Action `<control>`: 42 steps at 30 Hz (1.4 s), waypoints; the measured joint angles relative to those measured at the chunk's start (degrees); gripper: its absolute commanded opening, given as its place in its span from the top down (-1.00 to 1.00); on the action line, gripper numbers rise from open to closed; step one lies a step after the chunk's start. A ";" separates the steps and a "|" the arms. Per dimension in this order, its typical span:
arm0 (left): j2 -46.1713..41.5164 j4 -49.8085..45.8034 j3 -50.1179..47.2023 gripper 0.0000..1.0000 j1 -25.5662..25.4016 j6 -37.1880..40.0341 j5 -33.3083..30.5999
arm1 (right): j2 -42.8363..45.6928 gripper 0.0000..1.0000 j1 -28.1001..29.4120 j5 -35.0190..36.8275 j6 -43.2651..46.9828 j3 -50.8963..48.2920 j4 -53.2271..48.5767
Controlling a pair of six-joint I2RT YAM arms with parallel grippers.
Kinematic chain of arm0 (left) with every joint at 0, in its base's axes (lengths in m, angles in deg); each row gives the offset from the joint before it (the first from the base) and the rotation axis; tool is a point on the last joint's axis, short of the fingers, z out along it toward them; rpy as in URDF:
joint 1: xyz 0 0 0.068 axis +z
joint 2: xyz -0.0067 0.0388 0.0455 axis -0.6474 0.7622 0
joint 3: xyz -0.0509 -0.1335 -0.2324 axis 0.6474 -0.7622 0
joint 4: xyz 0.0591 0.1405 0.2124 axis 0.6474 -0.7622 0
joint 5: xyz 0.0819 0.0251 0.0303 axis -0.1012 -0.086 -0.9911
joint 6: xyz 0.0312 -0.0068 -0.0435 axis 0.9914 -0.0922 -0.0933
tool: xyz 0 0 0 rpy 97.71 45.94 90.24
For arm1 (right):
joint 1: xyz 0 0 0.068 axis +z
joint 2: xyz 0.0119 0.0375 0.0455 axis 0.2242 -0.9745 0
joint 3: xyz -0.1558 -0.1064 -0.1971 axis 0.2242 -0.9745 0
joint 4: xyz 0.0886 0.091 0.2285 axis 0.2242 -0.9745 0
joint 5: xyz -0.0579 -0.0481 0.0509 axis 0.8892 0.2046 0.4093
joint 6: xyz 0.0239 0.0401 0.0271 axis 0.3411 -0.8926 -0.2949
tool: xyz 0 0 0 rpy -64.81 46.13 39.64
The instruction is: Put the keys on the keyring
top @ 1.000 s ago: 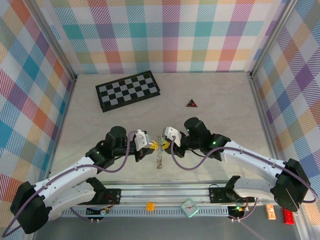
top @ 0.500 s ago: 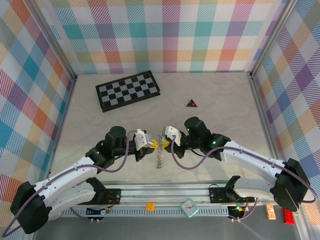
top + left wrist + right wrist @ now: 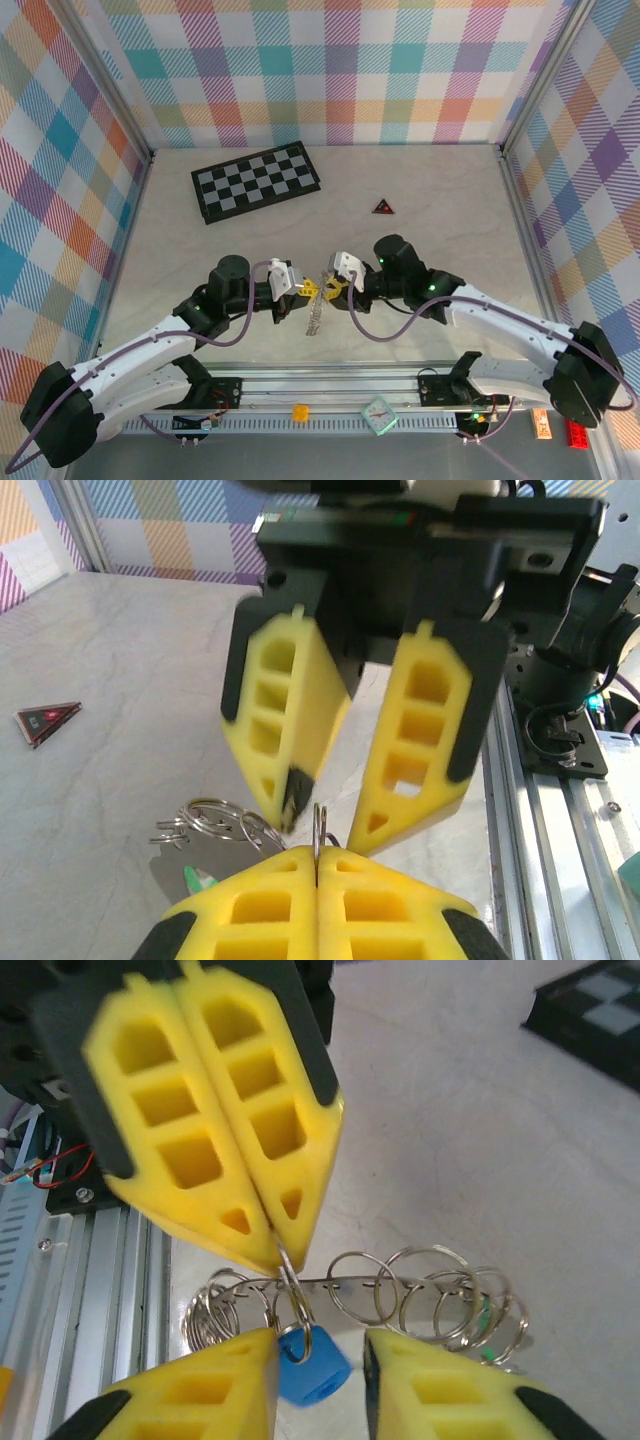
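Note:
The keyring (image 3: 400, 1290) is a chain of thin silvery rings hanging in the air. My left gripper (image 3: 318, 852) is shut on one upright ring of it; its yellow fingers (image 3: 230, 1160) reach down from the top of the right wrist view. From that ring hangs the blue-headed key (image 3: 320, 1368), between the fingers of my open right gripper (image 3: 320, 1338), with a gap to the right finger. A bit of the green key (image 3: 485, 1320) shows among the far rings. From above, the left gripper (image 3: 306, 288) and right gripper (image 3: 330, 288) meet tip to tip over the keyring (image 3: 317, 322).
A black-and-white checkerboard (image 3: 257, 181) lies at the back left and a small dark red-edged triangle (image 3: 383, 207) behind the right arm. The metal rail (image 3: 330, 385) runs along the near edge, with an orange piece (image 3: 299, 411) and a teal clock (image 3: 380, 415) below it.
My right gripper has opened around the blue key. The left gripper stays shut on the ring and has barely moved.

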 measured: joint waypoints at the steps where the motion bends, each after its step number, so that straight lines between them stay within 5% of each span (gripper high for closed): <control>1: 0.00 0.09 -0.22 1.00 0.00 -0.17 0.17 | 0.98 0.43 0.00 0.00 0.04 -0.63 0.48; 17: 1.36 5.05 -1.66 1.00 0.00 -1.75 2.43 | -0.42 0.72 0.00 -2.21 -0.20 -1.09 3.50; 23: 1.51 5.38 -1.68 1.00 0.04 -1.86 2.05 | -0.83 1.00 -0.11 -3.72 -0.74 -1.09 4.02; 27: 1.44 4.83 -1.64 0.59 0.00 -1.31 1.38 | -1.16 1.00 -0.15 -4.15 -0.48 -1.05 3.82; 42: 2.05 -13.79 8.37 0.54 0.00 7.72 -3.54 | -7.58 1.00 0.42 -0.24 7.39 12.44 -14.73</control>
